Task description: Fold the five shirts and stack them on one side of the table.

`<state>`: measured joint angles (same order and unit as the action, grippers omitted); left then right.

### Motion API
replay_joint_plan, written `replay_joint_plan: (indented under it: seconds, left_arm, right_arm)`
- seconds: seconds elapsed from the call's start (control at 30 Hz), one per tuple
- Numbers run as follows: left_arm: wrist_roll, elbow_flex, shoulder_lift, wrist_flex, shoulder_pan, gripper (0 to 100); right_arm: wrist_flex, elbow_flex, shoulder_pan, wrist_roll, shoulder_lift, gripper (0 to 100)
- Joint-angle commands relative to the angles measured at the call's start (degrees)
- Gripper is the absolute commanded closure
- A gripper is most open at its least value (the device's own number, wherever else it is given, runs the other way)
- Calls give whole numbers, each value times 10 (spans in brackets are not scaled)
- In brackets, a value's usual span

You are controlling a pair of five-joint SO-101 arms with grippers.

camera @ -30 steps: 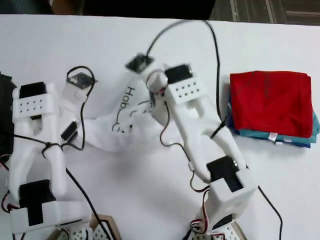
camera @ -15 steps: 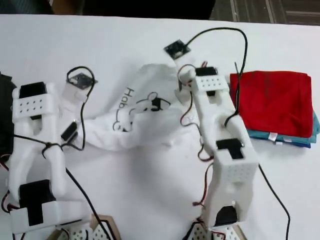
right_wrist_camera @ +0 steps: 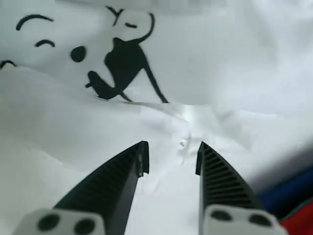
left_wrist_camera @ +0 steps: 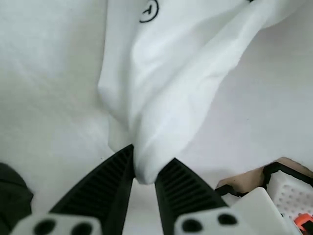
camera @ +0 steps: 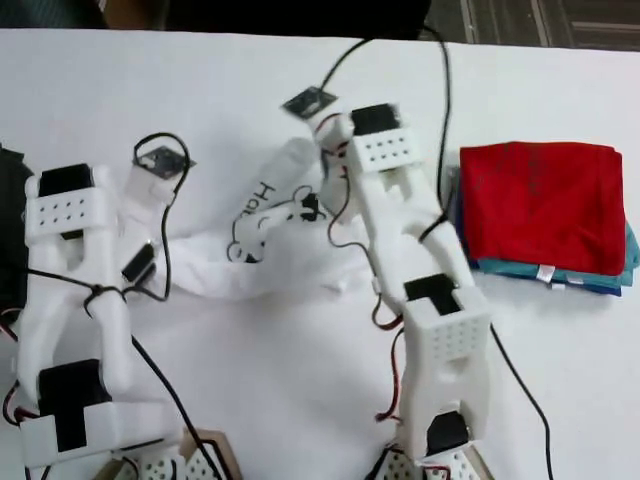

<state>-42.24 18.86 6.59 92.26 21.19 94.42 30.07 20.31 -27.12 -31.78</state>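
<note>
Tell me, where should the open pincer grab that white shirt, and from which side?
Probably the rumpled ridge of the white shirt just beside its black print, coming straight down from above. The shirt lies mostly flat on the table, so only raised folds offer a bite, and the open right pincer hangs right over it.

White shirt: soft matt cloth, creased, black print flat on the fabric.
Red shirt: matt cloth, smooth where folded.
Blue shirts beneath: same matt cloth.
Left gripper, right gripper: black matt plastic, ribbed inner faces.
Left arm, right arm: white plastic, faint sheen, perforated panels.
Cable: black, smooth sheath.
Table: white, matt, smooth.
</note>
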Motion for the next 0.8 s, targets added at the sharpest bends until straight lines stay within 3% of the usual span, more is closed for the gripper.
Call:
replay_joint_plan:
  seconds: [0.0,0.77]
  left_arm:
    - [2,-21,5,3,0,975]
    - [3,-22,5,3,0,975]
  right_arm:
    - [10,24,14,-2,30,832]
    - [-33,29,-24,-4,-115,831]
